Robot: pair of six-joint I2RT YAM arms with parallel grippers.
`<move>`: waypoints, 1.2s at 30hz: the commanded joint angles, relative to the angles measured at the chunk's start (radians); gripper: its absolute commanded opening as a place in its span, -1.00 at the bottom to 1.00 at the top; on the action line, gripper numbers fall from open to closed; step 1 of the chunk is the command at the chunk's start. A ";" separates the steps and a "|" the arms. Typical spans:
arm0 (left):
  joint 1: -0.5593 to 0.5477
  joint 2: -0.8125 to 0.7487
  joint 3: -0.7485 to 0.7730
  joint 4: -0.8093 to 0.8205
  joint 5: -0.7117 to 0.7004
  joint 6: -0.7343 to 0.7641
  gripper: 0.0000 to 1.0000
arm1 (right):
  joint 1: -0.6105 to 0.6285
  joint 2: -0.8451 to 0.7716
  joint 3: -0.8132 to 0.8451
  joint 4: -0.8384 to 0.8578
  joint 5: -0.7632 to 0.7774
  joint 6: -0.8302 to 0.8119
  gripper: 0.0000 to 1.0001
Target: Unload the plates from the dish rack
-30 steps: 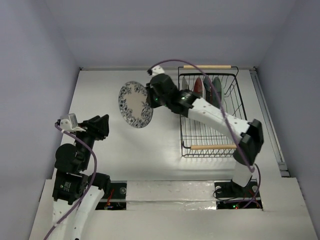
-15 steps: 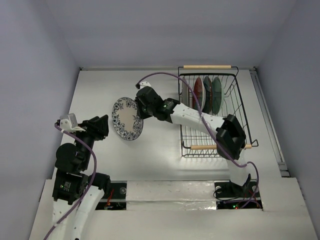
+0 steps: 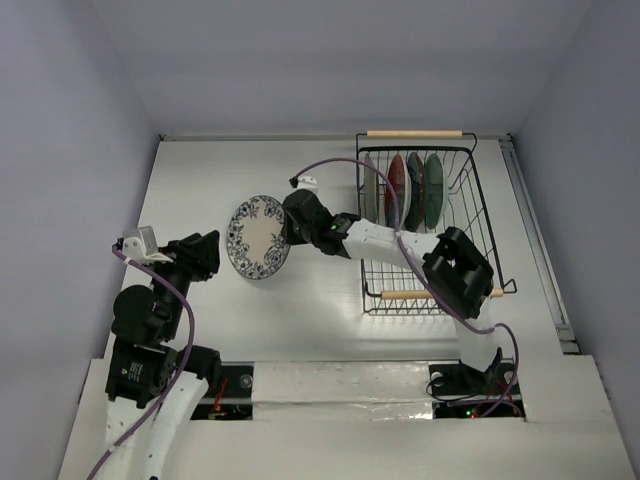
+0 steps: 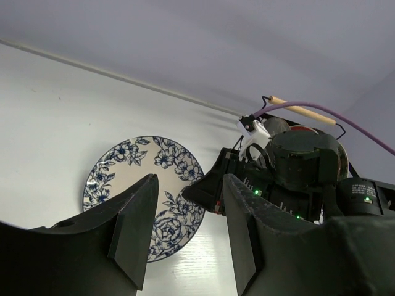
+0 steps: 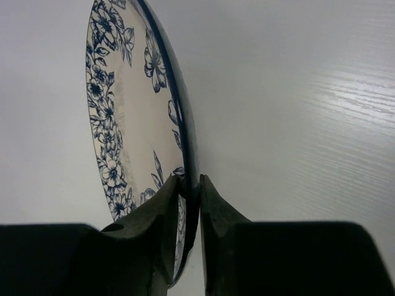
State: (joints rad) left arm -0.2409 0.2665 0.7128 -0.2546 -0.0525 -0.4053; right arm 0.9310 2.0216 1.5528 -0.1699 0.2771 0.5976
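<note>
Edgewise, the right jaws clamp the blue-rimmed plate (image 3: 258, 237).

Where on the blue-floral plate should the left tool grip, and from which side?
The bare rim opposite the right tool, which pinches the right edge of the blue-floral plate. Bring the open left tool in from the plate's left to straddle that thin rim.

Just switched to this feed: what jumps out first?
The blue-patterned plate, pinched at its rim by the right hand, left of the rack. The left hand sits open just beside it. Four more plates stand at the rack's far end.
</note>
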 commanded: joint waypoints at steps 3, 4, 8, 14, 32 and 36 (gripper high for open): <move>-0.005 0.016 -0.004 0.040 0.014 -0.006 -0.13 | 0.005 0.019 -0.065 -0.060 0.143 -0.058 -0.42; -0.005 0.016 -0.004 0.040 0.014 -0.006 -0.13 | 0.005 0.020 -0.068 -0.062 0.151 -0.058 -0.42; -0.005 0.016 0.000 0.031 0.002 -0.006 -0.13 | 0.005 0.037 -0.077 -0.094 0.188 -0.065 -0.42; -0.005 0.013 -0.001 0.034 0.003 -0.007 -0.13 | 0.005 0.052 -0.109 -0.112 0.205 -0.071 -0.25; -0.005 0.000 -0.001 0.028 -0.007 -0.007 -0.13 | 0.005 0.022 -0.073 -0.152 0.169 -0.085 0.17; -0.005 0.000 -0.003 0.029 -0.006 -0.007 -0.13 | 0.005 -0.113 -0.054 -0.161 0.192 -0.105 0.18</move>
State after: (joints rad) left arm -0.2409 0.2668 0.7128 -0.2550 -0.0559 -0.4091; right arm 0.9306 2.0548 1.4631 -0.3035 0.4351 0.5236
